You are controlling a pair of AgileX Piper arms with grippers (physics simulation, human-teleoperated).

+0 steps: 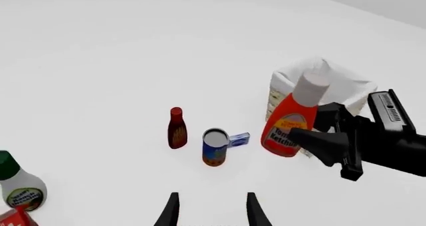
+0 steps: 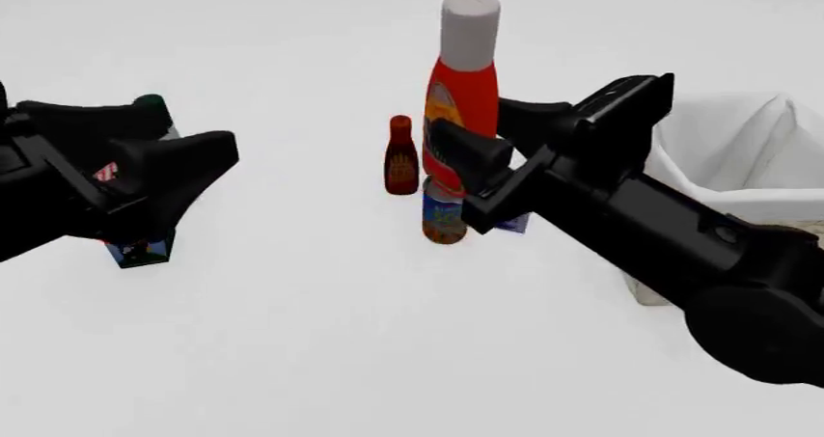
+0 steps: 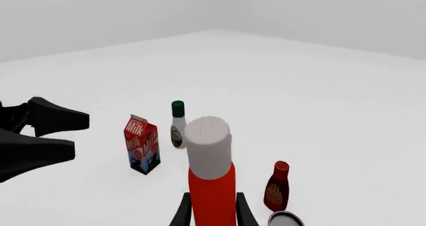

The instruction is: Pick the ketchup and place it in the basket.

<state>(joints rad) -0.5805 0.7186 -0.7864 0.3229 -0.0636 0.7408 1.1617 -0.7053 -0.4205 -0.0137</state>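
Observation:
The ketchup (image 2: pixel 461 95), a bright red squeeze bottle with a white cap and a yellow-orange label, is upright in my right gripper (image 2: pixel 480 130), which is shut on its body and holds it above the table. It also shows in the right wrist view (image 3: pixel 211 191) between the fingers, and in the left wrist view (image 1: pixel 288 123) tilted in front of the basket (image 1: pixel 332 81). The basket (image 2: pixel 736 162), wicker with a white cloth lining, stands to the right of the bottle. My left gripper (image 2: pixel 200 133) is open and empty at the left (image 1: pixel 211 212).
A slim dark red BBQ bottle (image 2: pixel 400 155) and a tin can (image 2: pixel 442 215) with a small blue box stand below and behind the ketchup. A milk carton (image 3: pixel 141 151) and a white bottle with a green cap (image 3: pixel 177 123) stand at the left, by the left gripper.

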